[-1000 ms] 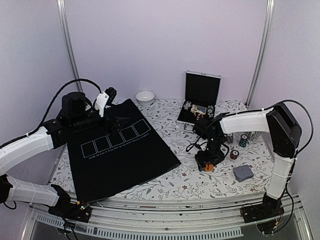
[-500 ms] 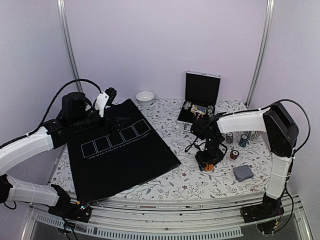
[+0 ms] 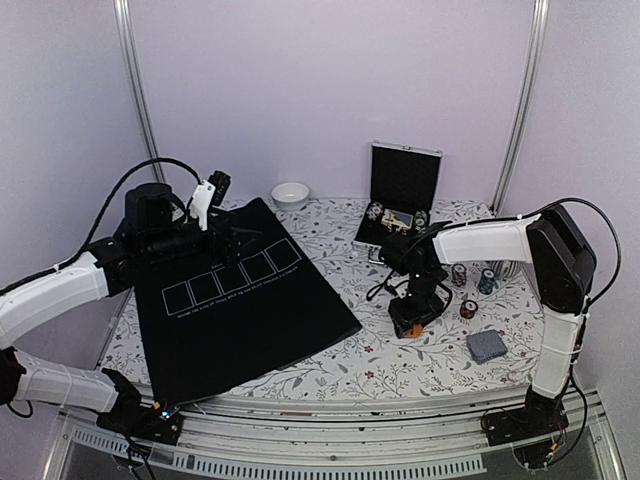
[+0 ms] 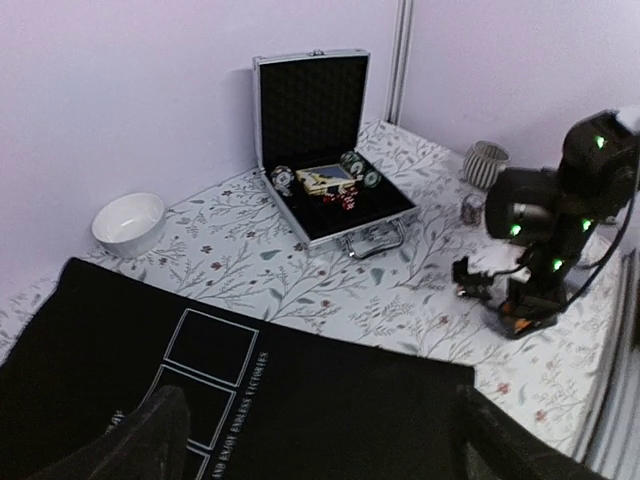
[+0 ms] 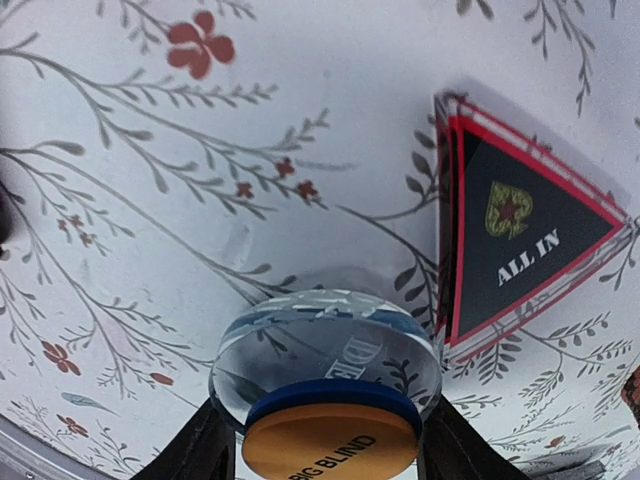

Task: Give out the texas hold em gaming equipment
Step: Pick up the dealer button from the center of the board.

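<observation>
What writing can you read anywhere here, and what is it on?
"ALL IN": black-red triangular marker.
"BIG BLIND": orange disc.
"DE...", only partly legible: clear round button.
White lettering on black mat: too blurred to read.
Labels inside open case: too small.

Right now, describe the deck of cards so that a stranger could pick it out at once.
Start at the floral tablecloth, on its right half beyond the black mat. In the open case at the back lies the deck of cards. It is the small box with a yellow and blue picture there; the chip stacks beside it are small and round.
</observation>
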